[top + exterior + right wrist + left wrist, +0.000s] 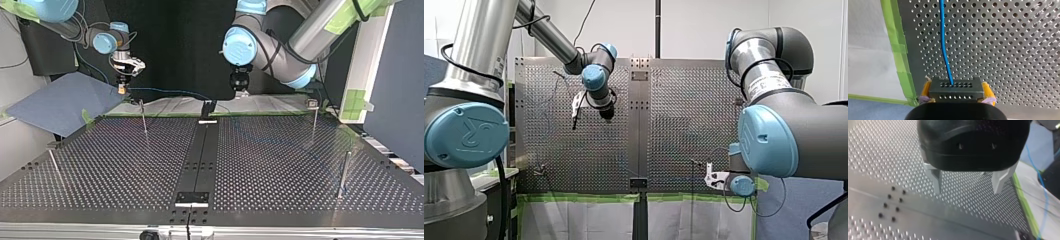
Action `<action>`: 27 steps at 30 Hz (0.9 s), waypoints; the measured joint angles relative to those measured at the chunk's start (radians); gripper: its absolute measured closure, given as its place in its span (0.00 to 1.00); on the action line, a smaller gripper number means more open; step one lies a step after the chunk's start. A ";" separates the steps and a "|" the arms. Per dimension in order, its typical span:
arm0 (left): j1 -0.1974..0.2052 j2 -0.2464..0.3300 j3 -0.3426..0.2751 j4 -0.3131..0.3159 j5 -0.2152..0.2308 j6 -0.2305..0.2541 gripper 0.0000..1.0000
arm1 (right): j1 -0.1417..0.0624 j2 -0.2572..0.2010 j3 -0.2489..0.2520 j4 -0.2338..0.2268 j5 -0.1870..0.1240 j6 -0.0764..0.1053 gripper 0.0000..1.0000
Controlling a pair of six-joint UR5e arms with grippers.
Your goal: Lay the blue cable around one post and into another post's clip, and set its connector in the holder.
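My right gripper (956, 94) clamps connector (955, 87), blue cable (943, 45) attached; my left gripper (967, 185) spread wide over table (878, 157).

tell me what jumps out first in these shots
The blue cable stands out most, running over the perforated table into a dark connector clamped between my right gripper's yellow pads. My left gripper hangs open and empty above the table, with green tape along the edge beside it.
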State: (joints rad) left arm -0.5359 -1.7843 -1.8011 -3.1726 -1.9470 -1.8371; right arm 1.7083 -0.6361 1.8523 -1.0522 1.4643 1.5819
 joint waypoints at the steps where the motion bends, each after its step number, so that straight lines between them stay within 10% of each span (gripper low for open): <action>1: -0.007 -0.007 0.007 0.008 0.000 -0.005 0.01 | -0.001 0.000 0.000 0.002 0.000 -0.001 1.00; 27: -0.238 -0.258 0.211 0.258 0.032 -0.087 0.01 | -0.002 0.000 0.000 0.008 -0.001 -0.003 1.00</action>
State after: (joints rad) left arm -0.7743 -2.0424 -1.5901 -2.9141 -1.9151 -1.9243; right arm 1.7063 -0.6360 1.8525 -1.0438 1.4636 1.5790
